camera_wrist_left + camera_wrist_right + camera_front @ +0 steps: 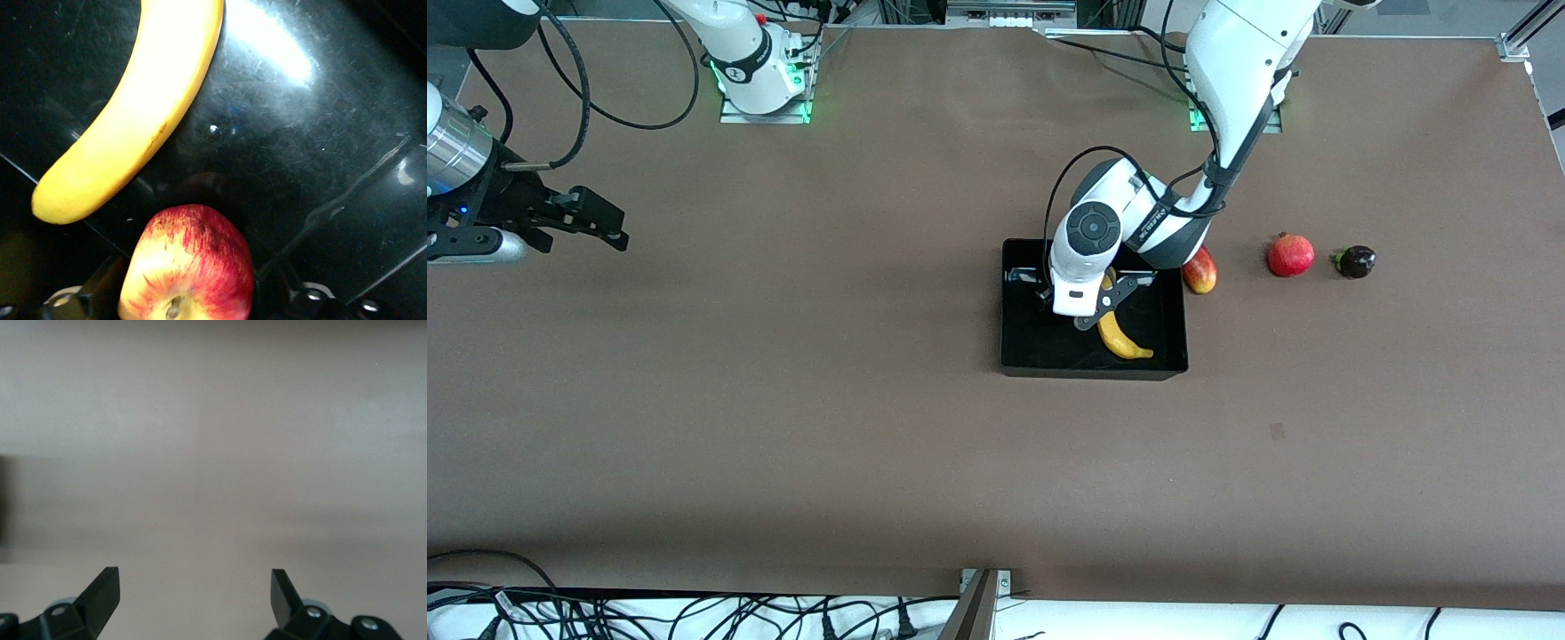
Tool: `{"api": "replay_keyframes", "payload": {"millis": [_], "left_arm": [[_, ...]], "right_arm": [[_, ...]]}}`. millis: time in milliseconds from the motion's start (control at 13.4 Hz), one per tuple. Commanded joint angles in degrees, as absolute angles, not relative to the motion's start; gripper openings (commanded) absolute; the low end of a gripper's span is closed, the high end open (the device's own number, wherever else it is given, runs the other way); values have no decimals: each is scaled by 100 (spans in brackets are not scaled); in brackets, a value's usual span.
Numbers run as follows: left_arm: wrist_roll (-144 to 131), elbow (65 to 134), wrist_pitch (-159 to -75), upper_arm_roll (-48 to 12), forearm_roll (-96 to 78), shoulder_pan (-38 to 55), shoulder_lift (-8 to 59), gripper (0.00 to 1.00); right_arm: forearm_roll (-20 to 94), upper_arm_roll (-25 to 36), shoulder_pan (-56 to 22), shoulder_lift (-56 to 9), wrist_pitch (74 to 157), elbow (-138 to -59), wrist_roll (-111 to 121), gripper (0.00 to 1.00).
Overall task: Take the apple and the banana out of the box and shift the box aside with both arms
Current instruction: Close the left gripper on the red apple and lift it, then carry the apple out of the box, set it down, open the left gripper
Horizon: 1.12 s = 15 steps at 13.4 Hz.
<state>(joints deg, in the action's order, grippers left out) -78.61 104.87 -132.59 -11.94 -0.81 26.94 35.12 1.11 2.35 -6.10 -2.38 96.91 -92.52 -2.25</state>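
1. The left gripper (1100, 307) is down inside the black box (1032, 351). In the left wrist view the red and yellow apple (190, 267) sits between its fingers (100, 287), which stand wide on either side of it; whether they press the fruit or only flank it cannot be told.
2. The banana (1123, 338) lies on the box floor just beside the apple, its tip curving toward the front camera.
3. No brand, label or writing can be read on the box, the fruit or the arms.
4. The left arm comes down from its base, bends at the elbow above the box's far rim and points its wrist down into the box, hiding the apple from the front camera.
5. A mango (1200, 270) lies on the table just outside the box wall, partly hidden under the left arm.
6. Toward the left arm's end of the table lie a pomegranate (1290, 255) and then a small dark fruit (1356, 261).
7. The right gripper (596, 222) waits well apart, over bare table at the right arm's end, with its fingers (100, 593) spread wide and nothing between them.
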Motion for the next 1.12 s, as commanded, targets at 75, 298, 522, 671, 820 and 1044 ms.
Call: {"api": "replay_keyframes", "payload": {"millis": [75,298,522,671,820,1044], "left_arm": [[-8025,10529,-13359,-1213,70,2681,3507,0],[-7928,10451,-13202,-1239,79,2576,3376,0],[-7657,9952,-11915,-1449,79,2024,2911,0],[-7043,9538,-10903,-1450,18,1611,2551,0],[-6166,9317,-10330,-1459,-44,1084,2181,0],[-4208,9325,-9880,-1450,69,170,1960,0]], "right_arm": [[26,202,-606,-264,9659,-9158,-229,100],[26,202,-606,-264,9659,-9158,-229,100],[26,202,-598,-264,9659,-9158,-229,100],[26,211,-598,-264,9650,-9158,-229,100],[26,211,-598,-264,9650,-9158,-229,100],[26,211,-598,-264,9650,-9158,-229,100]]}}
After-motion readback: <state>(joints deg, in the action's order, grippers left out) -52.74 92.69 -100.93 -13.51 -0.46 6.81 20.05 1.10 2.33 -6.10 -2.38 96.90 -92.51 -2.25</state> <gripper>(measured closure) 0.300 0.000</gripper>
